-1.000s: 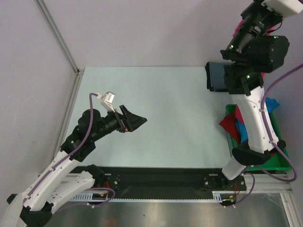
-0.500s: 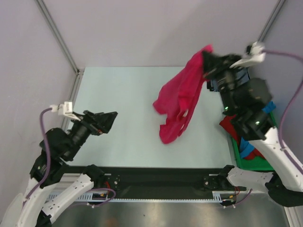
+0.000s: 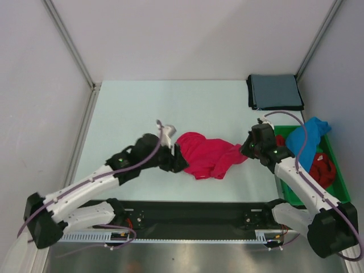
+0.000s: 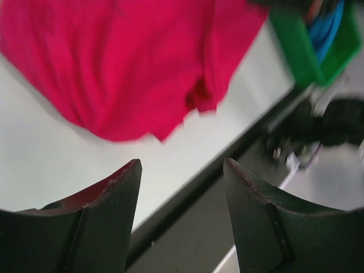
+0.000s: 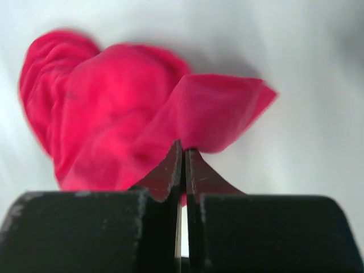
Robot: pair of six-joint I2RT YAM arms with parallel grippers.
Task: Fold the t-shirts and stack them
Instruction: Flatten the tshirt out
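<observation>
Our right claw [image 5: 183, 147] pinches shut on the pink-red t-shirt [image 5: 108, 119] lying on the table [image 3: 136, 108]; our left claw [image 4: 182, 166] gapes open, shirt just ahead.

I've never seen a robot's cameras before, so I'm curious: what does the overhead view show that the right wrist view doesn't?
Only overhead: the open left gripper, a folded grey-blue cloth shirt, and a green plastic tray holding a bright blue shirt and a darker red shirt. Only the right wrist: the right gripper close up, its dark fingers pinched shut. Both: the crumpled bright pink-red cloth shirt on the pale table.
</observation>
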